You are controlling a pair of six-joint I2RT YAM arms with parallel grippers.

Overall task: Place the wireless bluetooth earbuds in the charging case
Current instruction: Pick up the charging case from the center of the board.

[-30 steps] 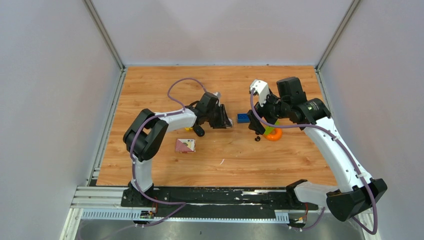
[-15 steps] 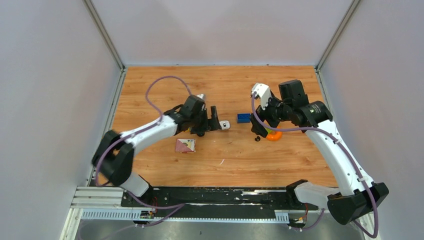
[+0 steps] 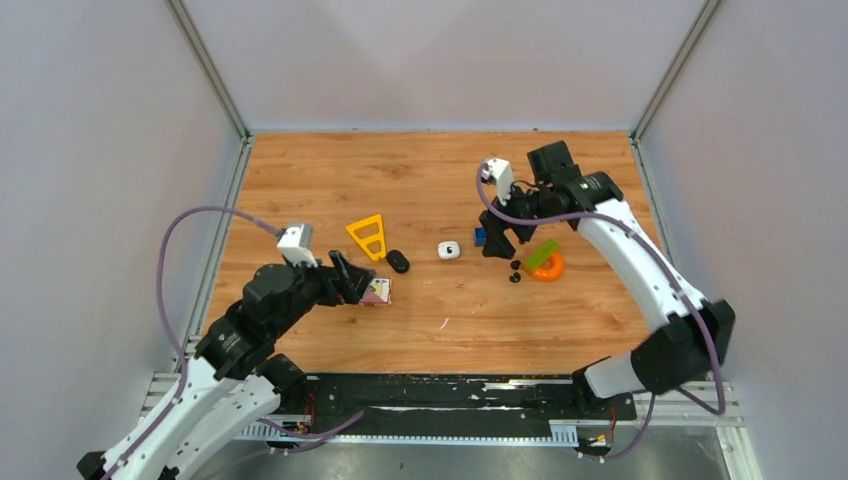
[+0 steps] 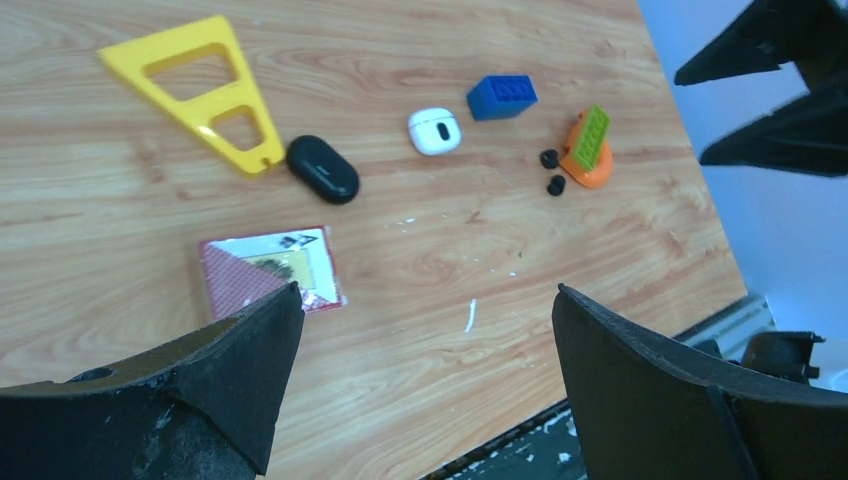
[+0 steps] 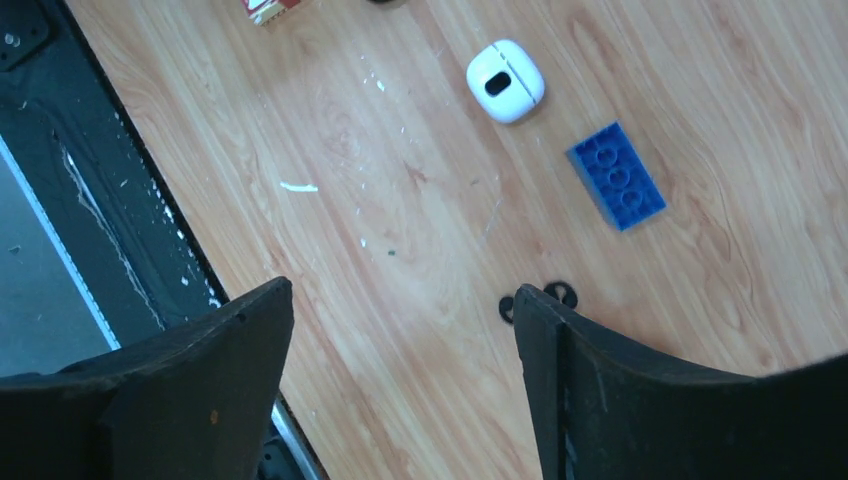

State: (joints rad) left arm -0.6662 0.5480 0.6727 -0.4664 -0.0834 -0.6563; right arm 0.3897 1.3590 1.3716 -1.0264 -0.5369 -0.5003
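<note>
Notably, only right wrist view shows the charging case (image 5: 505, 81) seam; left tool (image 4: 425, 300), right tool (image 5: 400, 295) gape empty.

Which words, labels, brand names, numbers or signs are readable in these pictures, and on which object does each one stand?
No text can be read in any view.
The red and white card: some print on it, too small and blurred to read.
The charging case: only a dark oval mark, no letters visible.
The blue brick: no readable brand on its studs.
</note>
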